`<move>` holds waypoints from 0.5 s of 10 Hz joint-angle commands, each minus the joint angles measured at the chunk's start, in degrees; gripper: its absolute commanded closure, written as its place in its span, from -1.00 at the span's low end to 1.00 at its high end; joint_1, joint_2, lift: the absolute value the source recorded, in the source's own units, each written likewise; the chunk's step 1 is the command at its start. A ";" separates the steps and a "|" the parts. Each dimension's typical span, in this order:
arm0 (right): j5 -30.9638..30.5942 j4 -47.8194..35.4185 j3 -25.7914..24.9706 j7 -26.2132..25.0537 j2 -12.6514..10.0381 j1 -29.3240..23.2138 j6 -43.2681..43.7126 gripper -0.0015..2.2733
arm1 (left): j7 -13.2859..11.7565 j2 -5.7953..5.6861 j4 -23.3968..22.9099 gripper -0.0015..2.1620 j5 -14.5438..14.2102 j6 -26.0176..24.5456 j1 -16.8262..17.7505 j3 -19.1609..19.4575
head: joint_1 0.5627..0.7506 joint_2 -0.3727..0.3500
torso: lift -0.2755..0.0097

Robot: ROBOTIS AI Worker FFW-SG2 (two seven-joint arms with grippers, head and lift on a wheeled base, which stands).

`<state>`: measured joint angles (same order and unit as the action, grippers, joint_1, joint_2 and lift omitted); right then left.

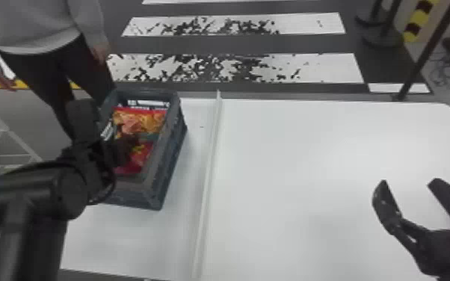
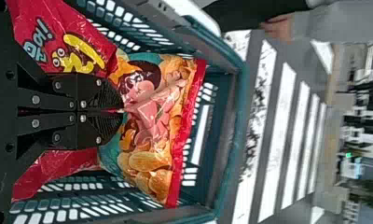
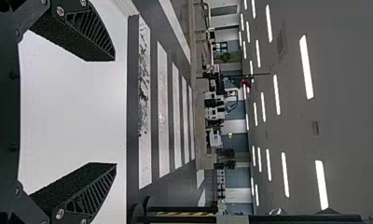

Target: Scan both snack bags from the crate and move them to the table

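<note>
left wrist view: the left claw (image 2: 122, 111), fingers together, appears to pinch the far snack bag (image 2: 149, 126), which spreads outward from the tips toward the far wall of the crate (image 1: 134, 192), its red seal (image 2: 185, 135) running top to bottom. the near snack bag (image 2: 82, 58) lies nearside. any lift, judged the nearer left arm's job, should clear the crate before heading right, where the right claw (image 1: 409, 182) hangs spread above the table (image 1: 291, 168).

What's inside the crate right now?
The crate holds a red snack bag and an orange snack bag. The left gripper covers part of both; whatever lies under them is hidden.
</note>
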<state>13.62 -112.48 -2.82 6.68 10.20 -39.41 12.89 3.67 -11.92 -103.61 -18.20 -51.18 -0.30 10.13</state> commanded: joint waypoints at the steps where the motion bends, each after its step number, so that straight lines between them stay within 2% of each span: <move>1: -0.17 -0.20 -0.09 0.00 0.00 -0.76 0.50 -0.89 | 0.73 0.23 -3.97 0.98 0.09 4.11 -3.04 0.42 | 0.41 0.36 | 0.32; 4: -0.17 -0.29 -0.26 0.00 -0.09 -1.63 2.44 -0.89 | 2.05 0.67 -7.48 0.98 0.27 5.17 -4.89 -0.11 | 0.41 0.38 | 0.32; 5: -0.17 -0.29 -0.35 0.00 -0.09 -1.81 2.61 -0.89 | 3.72 0.75 -8.45 0.98 0.62 5.87 -5.68 -0.55 | 0.41 0.37 | 0.32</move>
<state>13.43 -112.77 -3.13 6.68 10.08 -41.17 15.39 7.52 -11.17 -111.55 -17.62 -45.59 -5.73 9.77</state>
